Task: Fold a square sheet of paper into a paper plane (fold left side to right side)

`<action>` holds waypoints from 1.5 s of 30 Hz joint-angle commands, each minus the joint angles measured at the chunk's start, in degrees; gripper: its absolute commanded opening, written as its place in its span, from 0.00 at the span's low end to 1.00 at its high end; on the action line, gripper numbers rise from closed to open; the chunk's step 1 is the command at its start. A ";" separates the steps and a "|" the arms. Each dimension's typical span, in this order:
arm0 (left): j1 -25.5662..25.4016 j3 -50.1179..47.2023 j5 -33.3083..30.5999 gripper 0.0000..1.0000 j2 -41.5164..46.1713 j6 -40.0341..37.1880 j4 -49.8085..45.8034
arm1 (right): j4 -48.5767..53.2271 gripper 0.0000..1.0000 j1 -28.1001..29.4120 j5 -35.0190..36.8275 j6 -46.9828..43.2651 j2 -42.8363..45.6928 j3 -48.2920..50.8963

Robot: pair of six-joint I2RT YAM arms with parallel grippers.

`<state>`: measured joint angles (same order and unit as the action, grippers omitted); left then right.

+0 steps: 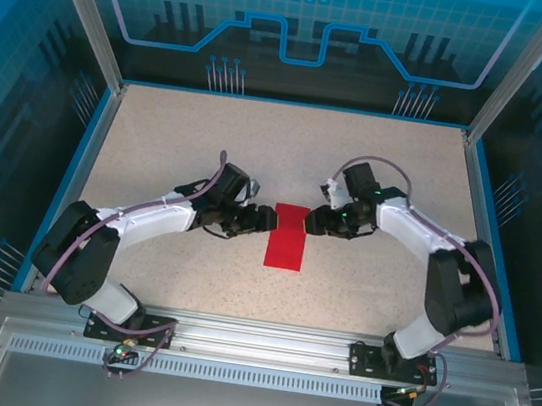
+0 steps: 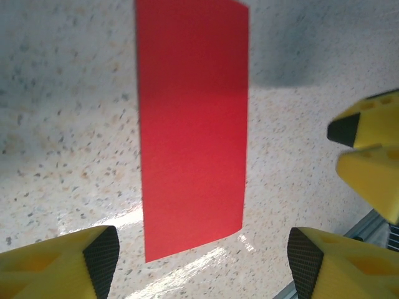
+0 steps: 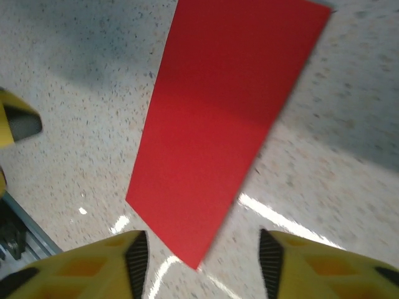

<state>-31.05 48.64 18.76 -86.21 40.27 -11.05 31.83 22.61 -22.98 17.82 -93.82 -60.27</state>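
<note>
The left pincer point(image 2: 204, 258) stood open just above the worktop point(image 1: 179, 140), its two yellow, black-padded fingers point(image 2: 93, 258) spread wide to either side of the near end of the square sheet of paper point(image 1: 286, 237). Nothing was held between them. Across the sheet, the right pincer point(image 3: 204, 258) was likewise parted and gripping nothing, with one corner of the red paper pointing into the gap between its pads point(image 3: 137, 256).

The sheet lay flat on the speckled surface as a narrow, upright red rectangle. It sat at the middle of the worktop, directly between the two fingertips, which faced each other from its left and right edges near its far end. In the left wrist view the opposing arm's yellow fingertips point(image 2: 365, 156) hung just beyond the paper's far long edge.

Both white-sleeved arms reached inward from their bases on the aluminium rail point(image 1: 262, 338) at the near edge. Blue printed panels point(image 1: 306, 26) enclosed the worktop on three sides.
</note>
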 commanded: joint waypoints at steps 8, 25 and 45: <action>1.17 -3.72 8.42 0.74 -4.17 3.22 12.11 | -2.76 0.39 3.57 3.67 0.49 -14.57 -11.80; 1.13 -2.76 9.74 0.70 -9.95 3.42 11.76 | 2.06 0.32 3.65 9.55 -3.89 -22.94 -15.43; -0.36 -0.74 12.57 0.47 -15.91 4.29 14.38 | 0.62 0.31 3.86 7.21 -4.20 -22.75 -14.00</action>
<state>-30.94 46.72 29.65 -100.97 44.25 2.52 31.42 25.61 -14.96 14.48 -114.78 -75.59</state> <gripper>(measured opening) 0.479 0.312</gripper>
